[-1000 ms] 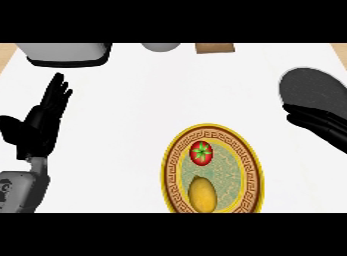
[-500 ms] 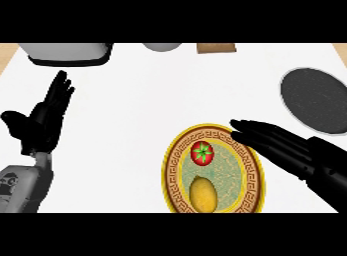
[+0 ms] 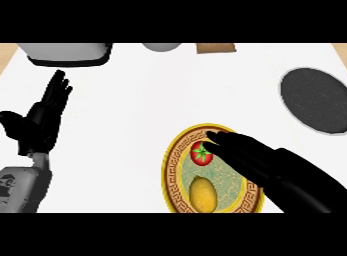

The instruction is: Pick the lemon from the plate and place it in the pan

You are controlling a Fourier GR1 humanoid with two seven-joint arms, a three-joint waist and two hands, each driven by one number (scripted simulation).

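A yellow lemon [image 3: 203, 194] lies on the near part of a round plate [image 3: 174, 165] with a gold patterned rim, and a red tomato [image 3: 200, 154] sits just beyond it. My right hand [image 3: 268, 162] is open and stretches over the plate's right side, its fingertips beside the tomato; the lemon lies just left of its palm, untouched. The dark round pan [image 3: 318, 100] with a grey rim sits at the far right. My left hand [image 3: 39, 119] rests open at the left, fingers up.
A grey box-like appliance [image 3: 67, 53] stands at the back left. A grey round object [image 3: 161, 46] and a brown block [image 3: 215, 47] sit along the back edge. The white counter [image 3: 168, 95] spreads between plate and pan.
My right hand has moved left from beside the pan to over the plate's right side, reaching the tomato. The left hand has barely shifted.
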